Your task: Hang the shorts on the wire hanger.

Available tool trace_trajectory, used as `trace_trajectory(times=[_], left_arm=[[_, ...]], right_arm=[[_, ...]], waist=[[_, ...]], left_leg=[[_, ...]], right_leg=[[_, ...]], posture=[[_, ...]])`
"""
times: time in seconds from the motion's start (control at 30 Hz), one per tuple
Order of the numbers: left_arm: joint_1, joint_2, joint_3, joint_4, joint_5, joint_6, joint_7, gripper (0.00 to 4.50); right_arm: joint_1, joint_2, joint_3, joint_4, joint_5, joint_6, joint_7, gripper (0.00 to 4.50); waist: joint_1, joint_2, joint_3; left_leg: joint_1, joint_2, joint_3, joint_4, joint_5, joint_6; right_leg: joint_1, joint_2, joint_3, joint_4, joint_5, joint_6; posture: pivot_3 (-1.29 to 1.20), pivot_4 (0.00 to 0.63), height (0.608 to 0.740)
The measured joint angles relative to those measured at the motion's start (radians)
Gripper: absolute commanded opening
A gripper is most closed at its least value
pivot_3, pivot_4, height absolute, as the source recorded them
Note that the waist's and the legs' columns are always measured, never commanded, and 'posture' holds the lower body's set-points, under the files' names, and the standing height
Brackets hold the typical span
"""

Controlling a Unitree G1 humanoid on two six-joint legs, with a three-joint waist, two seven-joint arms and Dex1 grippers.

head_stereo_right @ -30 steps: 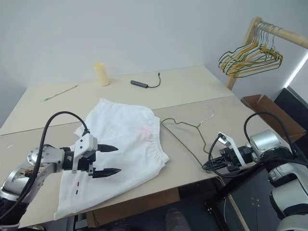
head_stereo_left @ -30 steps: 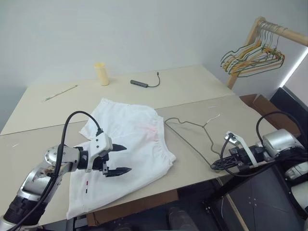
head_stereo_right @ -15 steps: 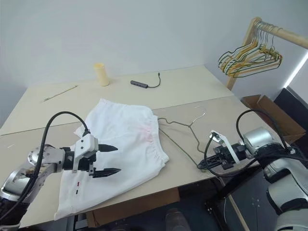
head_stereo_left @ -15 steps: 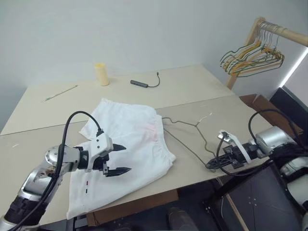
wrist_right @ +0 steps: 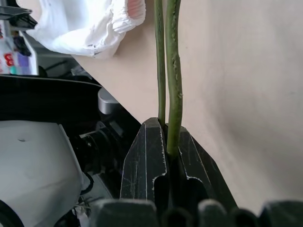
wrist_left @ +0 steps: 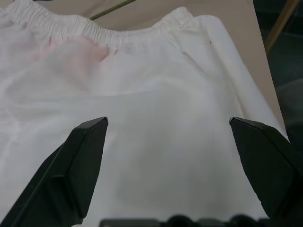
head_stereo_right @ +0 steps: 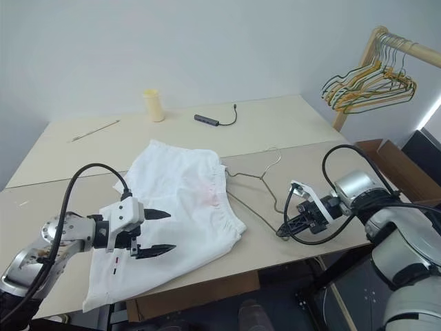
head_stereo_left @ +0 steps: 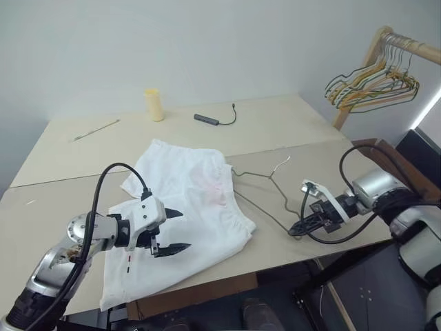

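The white shorts (head_stereo_left: 196, 200) lie spread on the table, waistband (wrist_left: 128, 38) toward the right, with a faint pink patch near it. My left gripper (head_stereo_left: 185, 229) hovers open over the lower half of the shorts, and its fingers (wrist_left: 80, 161) stand wide apart above the fabric. To the right of the shorts the thin dark wire hanger (head_stereo_left: 269, 175) lies flat, its hook pointing toward the table's far side. My right gripper (head_stereo_left: 298, 229) is shut on the hanger's near right corner, by the table's front edge. The wire (wrist_right: 173, 71) runs up out of the clamped fingers (wrist_right: 151, 161).
A yellow cup (head_stereo_left: 154, 105), a dark adapter with a cable (head_stereo_left: 207, 119) and a thin stick (head_stereo_left: 95, 130) lie at the back of the table. A wooden rack with bunched coloured hangers (head_stereo_left: 375, 72) stands at the far right. A cardboard box (head_stereo_right: 393, 155) sits beyond the table's right edge.
My right gripper has slid left along the front edge, dragging the hanger closer to the shorts' waistband. The left gripper has stayed open over the shorts. The camera has shifted slightly.
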Motion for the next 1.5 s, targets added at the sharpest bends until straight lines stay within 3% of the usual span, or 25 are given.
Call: trace_trajectory(times=[0.2, 0.43, 0.77, 1.03, 1.27, 1.5], left_arm=[[-0.008, -0.007, 0.000, 0.000, 0.003, 0.000, 0.013, 4.47], [-0.014, -0.011, -0.001, 0.003, 0.007, -0.001, 0.016, 4.47], [-0.049, -0.051, -0.018, 0.023, 0.013, -0.002, 0.038, 4.47], [-0.050, -0.051, -0.018, 0.025, 0.014, -0.002, 0.042, 4.47], [-0.124, -0.062, -0.017, 0.086, 0.023, -0.015, 0.051, 4.47], [-0.473, -0.083, 0.071, 0.236, -0.047, -0.008, 0.042, 4.47]], right_arm=[[-0.057, 0.160, -0.002, 0.221, -0.096, -0.045, 0.002, 0.00], [-0.085, 0.171, -0.007, 0.262, -0.106, -0.071, 0.002, 0.00], [-0.122, 0.253, -0.144, 0.392, -0.196, -0.109, 0.002, 0.00], [-0.121, 0.285, -0.350, 0.444, -0.321, -0.235, 0.002, 0.00], [-0.054, 0.285, -0.559, 0.302, -0.391, -0.476, -0.112, 0.00], [0.074, 0.225, -0.608, -0.110, -0.459, -0.500, -0.192, 0.00]], waist=[[0.012, 0.000, 0.000], [0.027, 0.001, -0.001], [0.019, 0.002, -0.001], [0.016, 0.002, -0.001], [0.013, 0.002, -0.001], [0.014, 0.002, -0.001]], left_leg=[[-0.001, -0.001, 0.000, 0.001, 0.000, 0.000], [-0.009, -0.003, -0.001, 0.003, 0.000, 0.000], [-0.010, -0.003, -0.002, 0.004, 0.000, 0.000], [-0.013, -0.003, -0.003, 0.009, 0.000, 0.000], [-0.014, -0.004, -0.003, 0.010, 0.000, 0.000], [-0.017, -0.005, -0.006, 0.011, -0.001, 0.001]], right_leg=[[-0.002, -0.001, 0.000, 0.002, 0.001, -0.001], [-0.011, -0.002, 0.000, 0.005, 0.002, -0.002], [-0.011, -0.001, 0.000, 0.005, 0.003, -0.002], [-0.011, -0.002, -0.001, 0.005, 0.004, 0.000], [-0.011, -0.002, -0.001, 0.005, 0.004, 0.000], [-0.012, -0.003, -0.005, 0.003, 0.005, 0.001]], posture=[[-0.10, 0.000, 0.740], [-0.10, 0.000, 0.740], [-0.09, 0.000, 0.740], [-0.11, 0.000, 0.740], [-0.15, 0.000, 0.740], [-0.18, 0.000, 0.740]])
